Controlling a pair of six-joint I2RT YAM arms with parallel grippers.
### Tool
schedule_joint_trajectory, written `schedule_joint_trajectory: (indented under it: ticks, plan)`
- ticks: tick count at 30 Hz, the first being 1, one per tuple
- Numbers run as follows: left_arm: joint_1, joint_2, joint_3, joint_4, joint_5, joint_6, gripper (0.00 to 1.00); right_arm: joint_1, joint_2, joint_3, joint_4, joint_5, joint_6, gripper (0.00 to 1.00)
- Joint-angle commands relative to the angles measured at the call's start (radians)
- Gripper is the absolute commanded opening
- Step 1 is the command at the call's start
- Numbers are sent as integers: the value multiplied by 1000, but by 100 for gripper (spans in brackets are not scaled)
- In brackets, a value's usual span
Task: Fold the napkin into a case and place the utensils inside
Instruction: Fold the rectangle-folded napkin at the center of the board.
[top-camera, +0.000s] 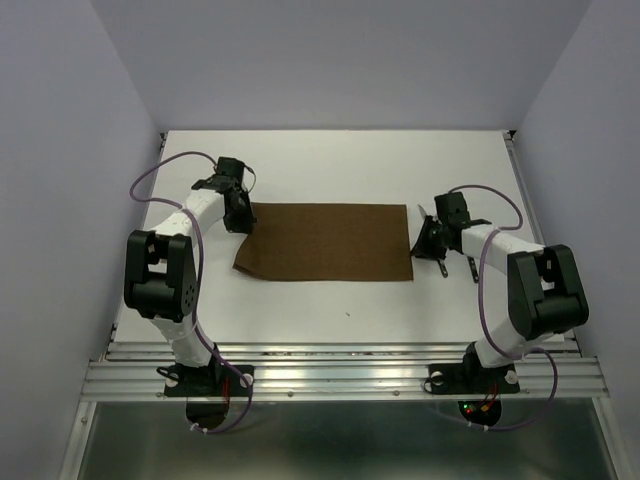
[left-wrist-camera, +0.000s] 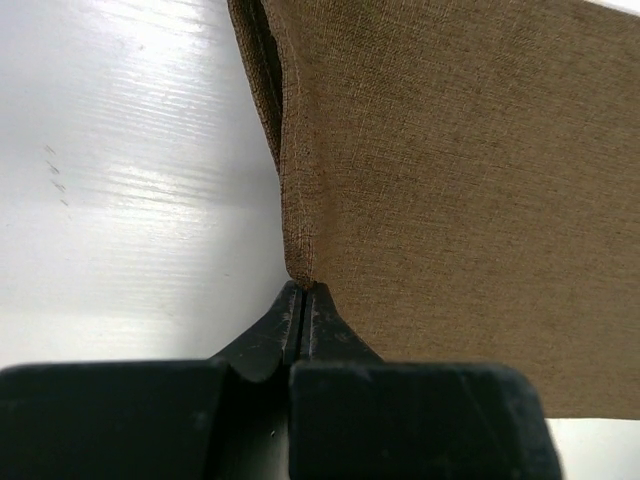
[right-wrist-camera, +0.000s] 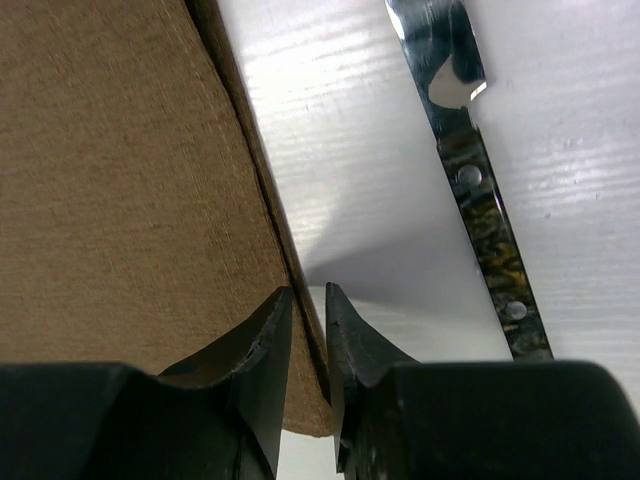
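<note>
The dark brown napkin (top-camera: 330, 242) lies as a wide rectangle on the white table, and also shows in the left wrist view (left-wrist-camera: 450, 200) and the right wrist view (right-wrist-camera: 130, 180). My left gripper (top-camera: 243, 214) is at its far left corner, shut on a pinch of the cloth's edge (left-wrist-camera: 300, 283). My right gripper (top-camera: 424, 246) stands at the right edge near the front corner, jaws a narrow gap apart with the cloth's edge between them (right-wrist-camera: 308, 300). The knife (right-wrist-camera: 485, 220) lies just right of that edge, blade pointing away; its handle shows by my right gripper (top-camera: 443, 265). The fork is mostly hidden under my right arm.
A thin dark piece (top-camera: 472, 268) pokes out under my right arm beside the knife. The napkin's front left corner (top-camera: 240, 264) sits slightly askew. The white table (top-camera: 330, 160) has walls to the left, right and back.
</note>
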Motion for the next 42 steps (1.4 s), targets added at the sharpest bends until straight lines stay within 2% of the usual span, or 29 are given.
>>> schedule_joint_trajectory:
  ticks: [1,10,18,29,30,42]
  plan:
    - [-6,-55,68,-34,11,-3,0,5,35,69,31,34,-16,26]
    - [-13,-51,117,-57,20,5,0,5,76,103,36,31,-17,26]
    - [-47,-59,183,-88,25,2,0,14,104,97,68,-46,-11,24]
    - [-190,-37,291,-120,24,-64,0,43,106,53,120,-60,46,10]
    - [-209,-34,297,-120,56,-70,0,43,104,49,126,-60,55,9]
    - [-388,50,383,-83,49,-193,0,61,89,25,148,-61,92,7]
